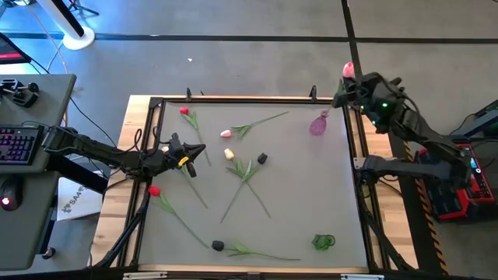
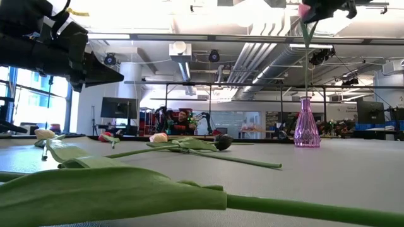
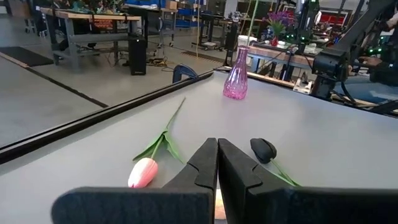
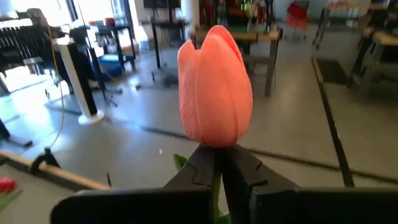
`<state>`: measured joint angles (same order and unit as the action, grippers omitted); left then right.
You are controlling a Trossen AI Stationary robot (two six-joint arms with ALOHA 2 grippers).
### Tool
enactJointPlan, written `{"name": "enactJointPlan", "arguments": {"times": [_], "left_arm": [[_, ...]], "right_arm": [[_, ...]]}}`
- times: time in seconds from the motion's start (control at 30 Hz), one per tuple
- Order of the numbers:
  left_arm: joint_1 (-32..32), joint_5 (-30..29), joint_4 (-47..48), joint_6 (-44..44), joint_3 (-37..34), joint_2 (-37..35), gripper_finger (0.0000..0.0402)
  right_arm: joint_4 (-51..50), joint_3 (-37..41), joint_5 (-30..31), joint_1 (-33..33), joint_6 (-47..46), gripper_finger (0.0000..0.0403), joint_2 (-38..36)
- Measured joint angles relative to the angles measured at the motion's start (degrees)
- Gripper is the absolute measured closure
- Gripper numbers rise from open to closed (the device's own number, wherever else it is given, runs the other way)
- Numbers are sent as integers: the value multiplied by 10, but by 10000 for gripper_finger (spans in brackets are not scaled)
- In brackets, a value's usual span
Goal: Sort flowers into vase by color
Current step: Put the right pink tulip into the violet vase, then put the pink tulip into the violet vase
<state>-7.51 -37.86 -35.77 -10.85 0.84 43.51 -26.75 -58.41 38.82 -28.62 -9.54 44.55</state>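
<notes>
One pink artificial tulip point(image 4: 215, 93) hangs pinched in the right gripper point(image 1: 352, 84) above the pink glass vase point(image 1: 318, 124), not yet in, while seven flowers lie on the grey table point(image 1: 311, 194) and the left gripper point(image 1: 196, 151) hovers closed, empty.

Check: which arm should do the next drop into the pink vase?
Right. The right gripper is shut on a pink tulip, held above the pink vase with the stem hanging toward its mouth. The left gripper is shut, across the table.
</notes>
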Motion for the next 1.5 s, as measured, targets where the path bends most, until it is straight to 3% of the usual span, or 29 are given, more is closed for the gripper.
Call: {"name": "enactJointPlan", "arguments": {"times": [0.13, 0.3, 0.57, 0.67, 0.87, 1.07, 1.23, 1.5], "left_arm": [[0, 11, 0, -10, 0, 0, 402], [0, 23, -1, -11, 0, 0, 402], [0, 28, -1, -15, 0, 0, 401], [0, 28, 1, -21, 1, 0, 401], [0, 40, 26, -10, 22, 0, 381], [9, 42, 86, -14, 68, 20, 340], [48, 48, 130, -6, 122, 75, 305], [164, 158, 182, 42, 208, 208, 287]], "right_arm": [[-55, 0, 0, 0, -26, 367, 27], [-87, 0, -5, 0, -39, 297, 50], [-211, -76, -117, 0, -92, 206, 71], [-288, -115, -153, 0, -121, 198, 82], [-386, -140, -146, 0, -129, 198, 105], [-429, -139, -280, 6, -126, 199, 136], [-427, -139, -319, 39, -129, 199, 159], [-419, -139, -312, 114, -164, 199, 178]]}}
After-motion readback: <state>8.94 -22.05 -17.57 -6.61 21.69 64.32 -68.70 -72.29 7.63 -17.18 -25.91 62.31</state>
